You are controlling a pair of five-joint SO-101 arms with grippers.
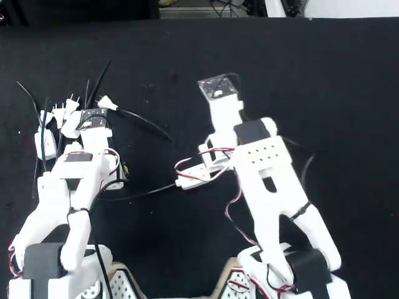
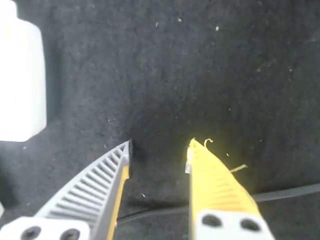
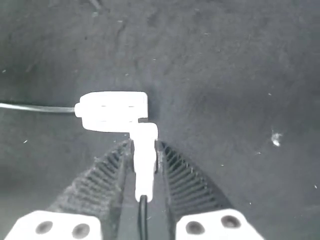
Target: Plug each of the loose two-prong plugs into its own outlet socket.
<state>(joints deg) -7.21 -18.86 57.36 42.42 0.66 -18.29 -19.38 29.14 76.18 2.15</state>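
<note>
**Prongs hidden, edges cropped**

Where the plug [image 3: 143, 165] meets the socket [image 3: 112, 111], its 2 prongs are hidden. The cord [image 3: 35, 107] leaving the socket is cut by the frame edge. A blurred white block [image 2: 20, 75] is also cropped, its kind unclear.

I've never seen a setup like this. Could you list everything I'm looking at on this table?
table: one, black, under everything
loose plugs: at least three, white with black cords, clustered at the table's left side
block: one, white, beside the left gripper
outlet sockets: at least three, white with dark cords, one mid-table in front of the right gripper, others at the table's left side
held plug: one, white, between the right gripper's fingers, its front against the socket
arms: two, white with red and black wires, side by side at the near edge
left gripper: one, grey and yellow fingers, open over bare table
right gripper: one, dark ribbed fingers, shut on the plug
</note>
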